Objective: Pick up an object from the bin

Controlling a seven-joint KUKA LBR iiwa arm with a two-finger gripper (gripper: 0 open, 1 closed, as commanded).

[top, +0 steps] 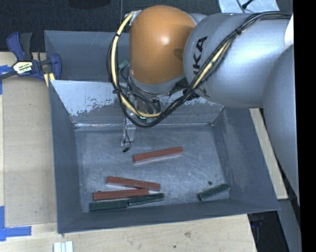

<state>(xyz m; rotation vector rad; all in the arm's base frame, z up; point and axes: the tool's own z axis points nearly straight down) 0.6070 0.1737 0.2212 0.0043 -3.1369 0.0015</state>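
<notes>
My gripper (127,144) hangs at the back middle of the bin, low over the floor. Its tip is just left of the left end of a reddish-brown flat bar (158,155) that lies alone and slightly slanted; I cannot tell whether they touch. Nothing shows in the gripper. Closer to the front, a second reddish-brown bar (133,182) lies slanted above a third one (120,194).
Along the front wall lie two dark green bars (108,205) (146,199) end to end. Another dark green bar (213,192) rests at the front right. The arm with its orange cover and cables hangs over the back of the bin.
</notes>
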